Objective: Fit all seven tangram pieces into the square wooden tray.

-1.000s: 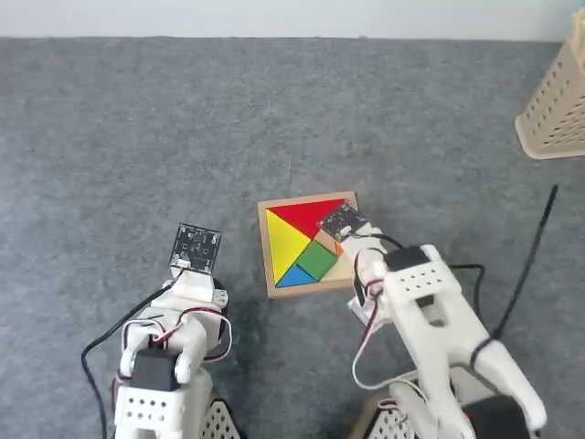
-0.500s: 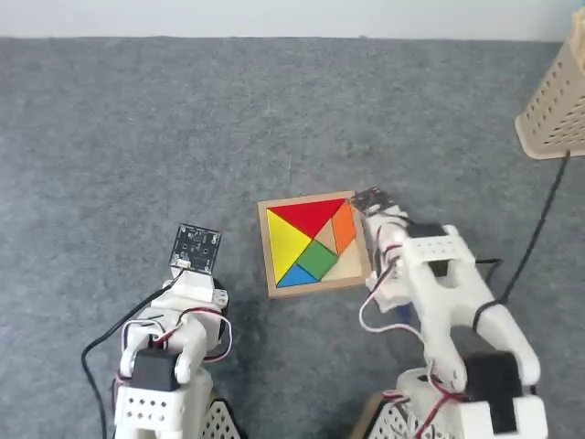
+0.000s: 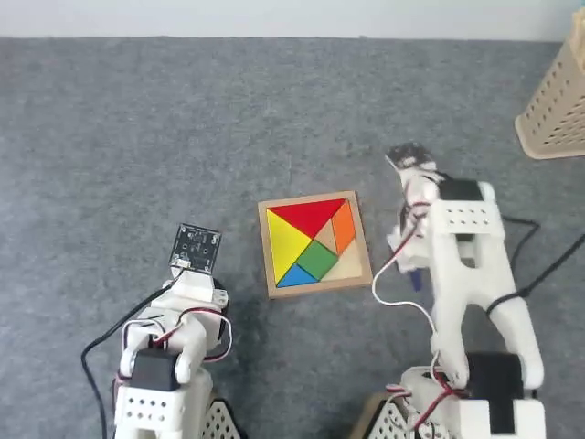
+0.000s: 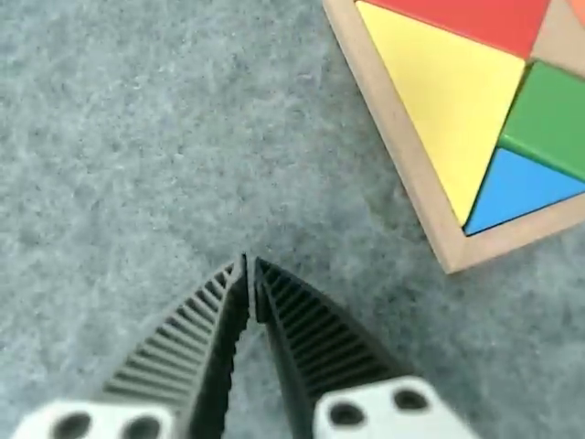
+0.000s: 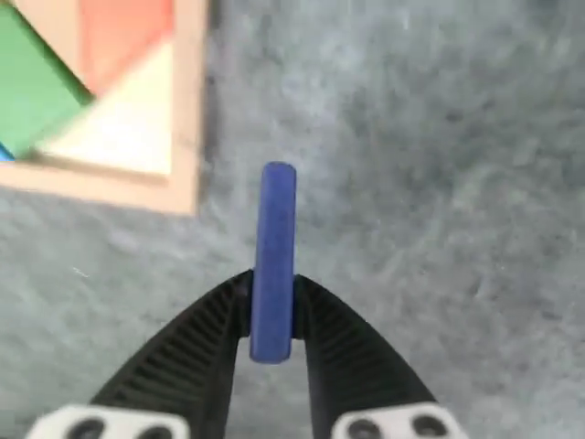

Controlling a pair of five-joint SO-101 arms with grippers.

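Observation:
The square wooden tray (image 3: pixel 361 233) lies mid-table holding a red piece (image 3: pixel 306 216), a yellow piece (image 3: pixel 285 241), a green piece (image 3: pixel 318 259), a light blue piece (image 3: pixel 294 274) and an orange piece (image 3: pixel 344 227). A pale triangle (image 5: pixel 128 128) fills its near right corner; whether that is a piece or bare floor I cannot tell. My right gripper (image 5: pixel 272 283) is shut on a dark blue piece (image 5: pixel 274 229), held edge-on above the carpet just right of the tray (image 5: pixel 187 110). My left gripper (image 4: pixel 249 273) is shut on nothing, over carpet left of the tray (image 4: pixel 402 155).
Grey carpet (image 3: pixel 183 119) covers the whole table. A beige perforated basket (image 3: pixel 556 101) stands at the far right edge. The left arm (image 3: pixel 174 338) sits at the near left, and the right arm (image 3: pixel 466 265) rises at the near right beside the tray.
The right arm has swung from over the tray's right side to the carpet on its right, uncovering the orange piece. The left arm has not moved.

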